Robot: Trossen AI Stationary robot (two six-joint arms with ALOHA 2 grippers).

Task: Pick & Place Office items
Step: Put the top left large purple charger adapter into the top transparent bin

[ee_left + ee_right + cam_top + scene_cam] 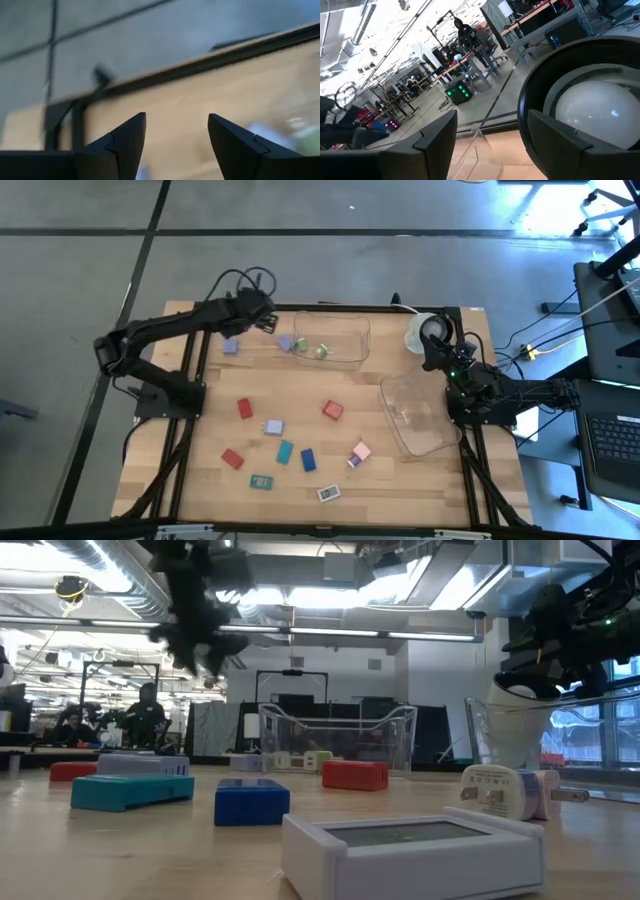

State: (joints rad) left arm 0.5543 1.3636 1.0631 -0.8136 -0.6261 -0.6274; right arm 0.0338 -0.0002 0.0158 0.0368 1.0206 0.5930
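2 clear tubs (pixel 338 338), round white-and-black object (pixel 427 332) beside right gripper (pixel 432 356)

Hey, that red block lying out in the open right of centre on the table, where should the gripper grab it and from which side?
Take the red block from straight above, fingers across its shorter width. It lies flat and slightly turned, with bare table all round it, so the gripper probably needs matching rotation.

No readable text anywhere. White charger block (pixel 503 792) has small print on its face, illegible. Round white-and-black object (pixel 592 107) carries a rim label, also illegible.
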